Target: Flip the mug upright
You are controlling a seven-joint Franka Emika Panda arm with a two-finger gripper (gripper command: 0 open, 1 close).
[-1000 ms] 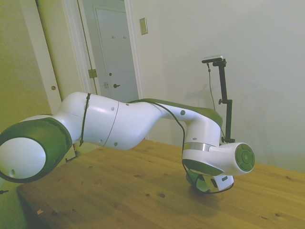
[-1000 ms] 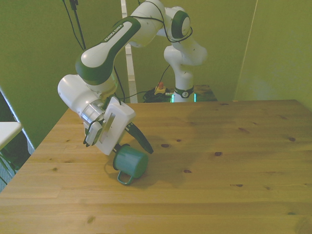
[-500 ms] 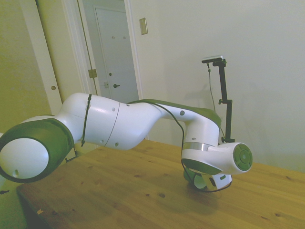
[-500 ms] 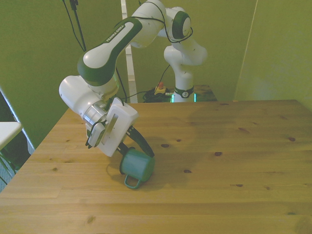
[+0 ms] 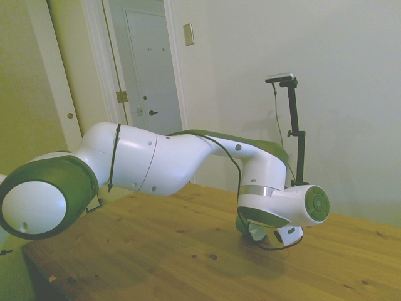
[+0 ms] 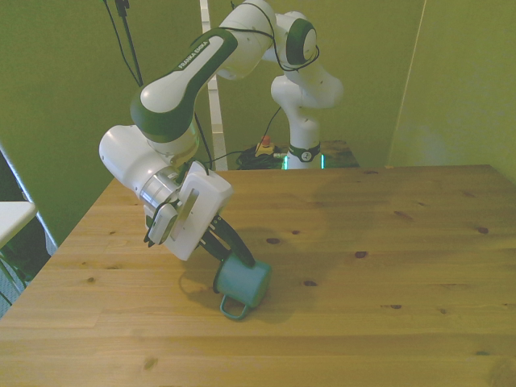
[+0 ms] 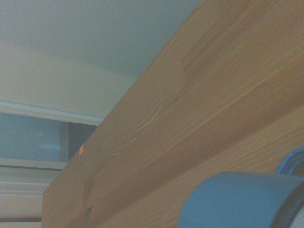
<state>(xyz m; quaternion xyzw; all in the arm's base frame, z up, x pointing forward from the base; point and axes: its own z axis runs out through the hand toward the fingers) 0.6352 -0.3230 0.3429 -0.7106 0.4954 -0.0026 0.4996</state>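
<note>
In the front view the teal-green mug [image 6: 245,282] is tilted over the wooden table [image 6: 387,266], left of the table's middle. Its mouth faces up toward the wrist and its loop handle [image 6: 233,307] points at the near edge. My gripper [image 6: 234,260] reaches down at a slant from the front view's left and is shut on the mug at its rim end. The wrist view shows part of the mug's wall [image 7: 237,199] close up over the boards. From the side, the wrist [image 5: 282,210] hides the fingers and part of the mug.
A small red-topped button [image 6: 263,148] sits past the table's far edge by the robot's base. The table's left edge [image 6: 72,234] in the front view runs close behind the arm. A door [image 5: 147,69] stands behind the table in the side view.
The gripper has carried the mug toward the front view's right and the near edge. The mug has hardly turned, so its handle still points at the near edge.
</note>
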